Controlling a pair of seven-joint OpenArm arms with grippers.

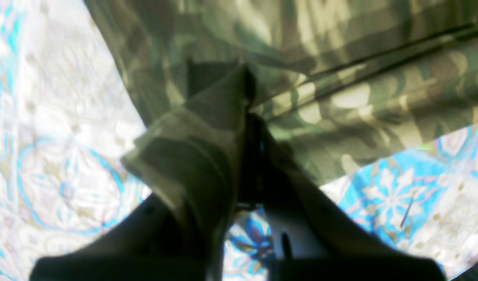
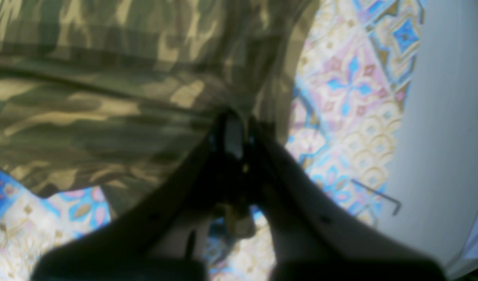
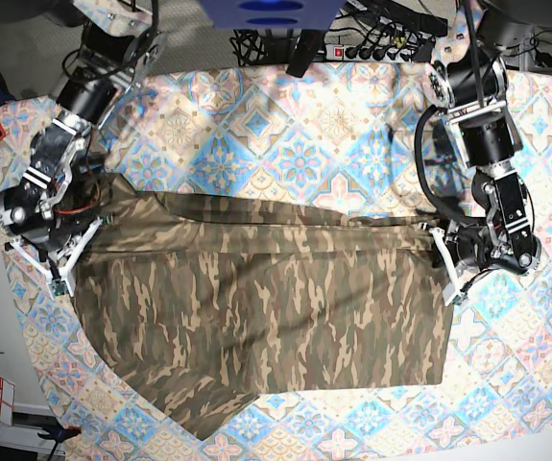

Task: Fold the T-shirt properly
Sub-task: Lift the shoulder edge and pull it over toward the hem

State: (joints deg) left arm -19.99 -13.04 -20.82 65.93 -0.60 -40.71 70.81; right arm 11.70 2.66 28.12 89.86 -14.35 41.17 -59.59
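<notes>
Camouflage fabric fills about a third of my base view: the T-shirt [image 3: 266,307] lies spread across the counter [image 3: 304,144] on the tile-patterned tablecloth [image 3: 285,154], its far edge folded into a straight band running left to right. I see my left tool [image 1: 248,105] clamped on a bunched corner of the shirt at the scene's right end of that band, cloth draped over one finger [image 1: 200,156]. My right tool [image 2: 235,125] is pinched shut on the shirt at the left end, near the counter's left edge. Both wrist views are blurred.
</notes>
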